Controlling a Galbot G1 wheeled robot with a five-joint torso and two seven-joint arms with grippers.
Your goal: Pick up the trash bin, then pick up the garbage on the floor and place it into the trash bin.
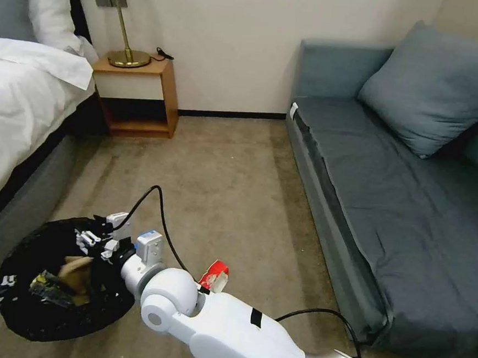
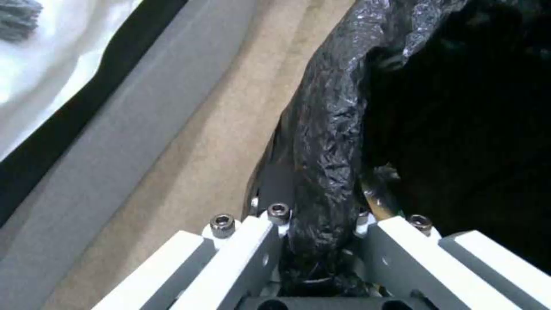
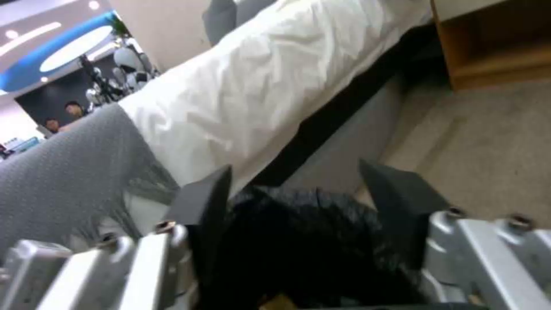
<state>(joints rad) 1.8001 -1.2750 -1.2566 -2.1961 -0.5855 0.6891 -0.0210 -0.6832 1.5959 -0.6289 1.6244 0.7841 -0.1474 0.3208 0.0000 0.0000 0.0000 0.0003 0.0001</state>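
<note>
The left gripper (image 2: 318, 258) clamps its fingers on the black-bagged rim of the trash bin (image 1: 29, 317), held low beside the bed (image 1: 18, 106); the right gripper (image 1: 99, 234) hangs over the bin mouth, fingers spread and empty; wrappers (image 1: 54, 288) already lie inside; the red-and-white snack bag (image 1: 215, 275) waits on the carpet behind the right arm; the left wrist view gives the rim grip close up.

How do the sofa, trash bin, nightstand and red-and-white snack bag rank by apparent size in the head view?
1. sofa
2. trash bin, though it sits nearest the camera
3. nightstand, farther off, so its place against the bin is unsure
4. red-and-white snack bag
</note>
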